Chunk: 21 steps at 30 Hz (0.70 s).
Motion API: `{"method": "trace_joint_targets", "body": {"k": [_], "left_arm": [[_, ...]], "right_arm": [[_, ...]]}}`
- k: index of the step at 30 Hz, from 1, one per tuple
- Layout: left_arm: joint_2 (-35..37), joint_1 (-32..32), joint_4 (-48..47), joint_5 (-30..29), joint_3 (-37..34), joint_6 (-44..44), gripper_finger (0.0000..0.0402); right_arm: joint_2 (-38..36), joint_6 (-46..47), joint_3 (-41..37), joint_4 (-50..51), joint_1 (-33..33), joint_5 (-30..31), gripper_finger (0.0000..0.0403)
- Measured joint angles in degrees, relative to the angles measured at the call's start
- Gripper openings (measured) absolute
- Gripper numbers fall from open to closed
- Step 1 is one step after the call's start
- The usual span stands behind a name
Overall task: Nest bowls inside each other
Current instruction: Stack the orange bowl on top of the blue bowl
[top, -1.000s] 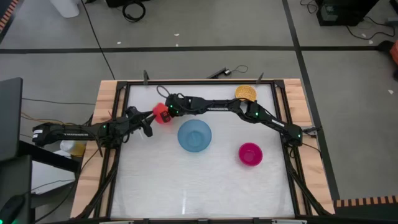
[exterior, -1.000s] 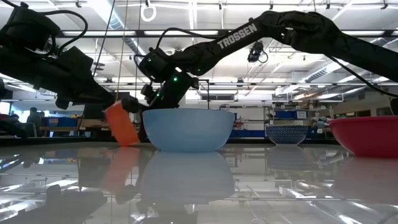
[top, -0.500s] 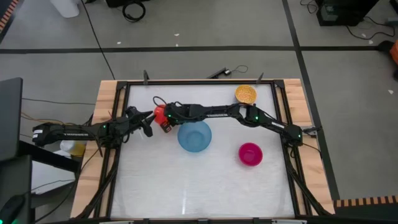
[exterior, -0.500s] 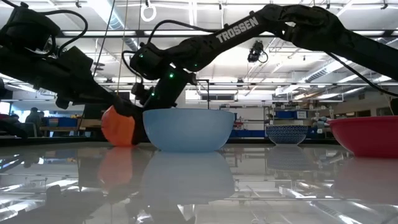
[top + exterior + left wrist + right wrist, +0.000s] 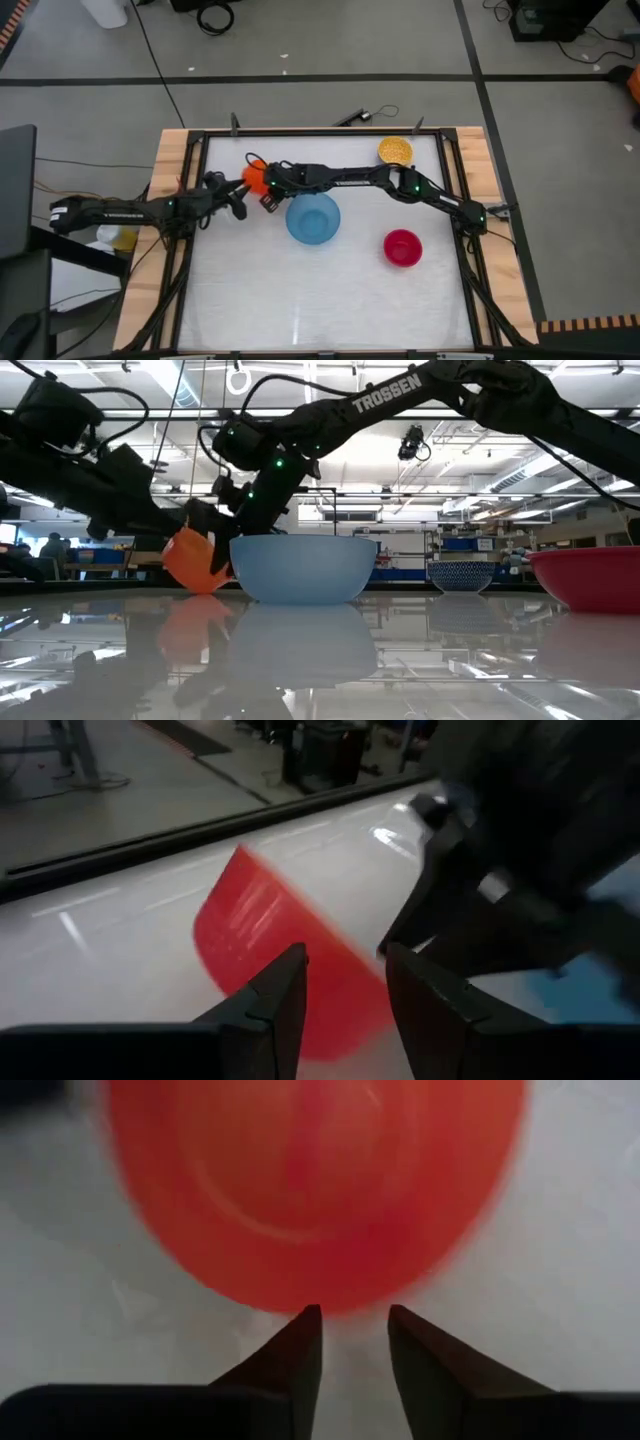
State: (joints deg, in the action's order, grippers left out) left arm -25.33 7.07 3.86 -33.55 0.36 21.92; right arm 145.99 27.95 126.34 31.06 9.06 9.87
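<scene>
High view: the right arm reaches across the far half of the table (image 5: 300,300); the right gripper (image 5: 268,190) sits just beside the orange bowl (image 5: 255,177), at the far left rim of the light blue bowl (image 5: 313,218). The orange bowl is partly covered by the gripper, and a good part shows. The left gripper (image 5: 234,200) lies close on the other side of it, at the table's left edge; its fingers are too small to read here. The yellow bowl (image 5: 395,151) stands at the far edge and the red-magenta bowl (image 5: 402,247) to the right, both well apart from the arms. No bowl is nested.

Low view: the orange bowl (image 5: 190,560) is tilted, its base on the table, touching or just beside the light blue bowl (image 5: 303,568); which of the two cannot be told. Dark arm parts overlap behind it, so no grip can be made out. The red-magenta bowl (image 5: 590,578) is cut off at the edge.

Left wrist view: the left gripper's fingers (image 5: 280,995) stand apart with a narrow gap, nothing between them. The orange bowl (image 5: 270,950) appears blurred beyond, with the other arm's dark bulk beside it.

Right wrist view: the right gripper (image 5: 355,1330) has its fingers slightly spread and clear of the orange bowl (image 5: 310,1190), whose blurred inside fills the upper middle of the picture, its top cut off.
</scene>
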Motion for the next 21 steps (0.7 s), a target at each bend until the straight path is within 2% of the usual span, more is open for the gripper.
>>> {"method": "trace_joint_targets", "body": {"k": [4,8,12,21], "left_arm": [[-3.7,1.13,0.0,-0.06,0.0,1.27,0.0141],[-6.0,1.21,0.21,-0.14,0.0,1.42,0.0141],[-6.73,1.21,0.99,-0.29,0.0,1.44,0.0141],[-6.89,1.13,0.97,-0.17,0.56,0.65,0.0141]], "right_arm": [[-0.52,-3.29,0.0,-1.08,0.0,0.61,0.0151],[-0.63,-14.1,0.0,-4.08,-0.16,-0.89,0.0161],[-0.81,-23.33,0.0,-4.38,-0.9,-1.4,0.0161],[-0.81,-35.63,0.0,-5.74,-2.67,-0.68,0.0162]]}}
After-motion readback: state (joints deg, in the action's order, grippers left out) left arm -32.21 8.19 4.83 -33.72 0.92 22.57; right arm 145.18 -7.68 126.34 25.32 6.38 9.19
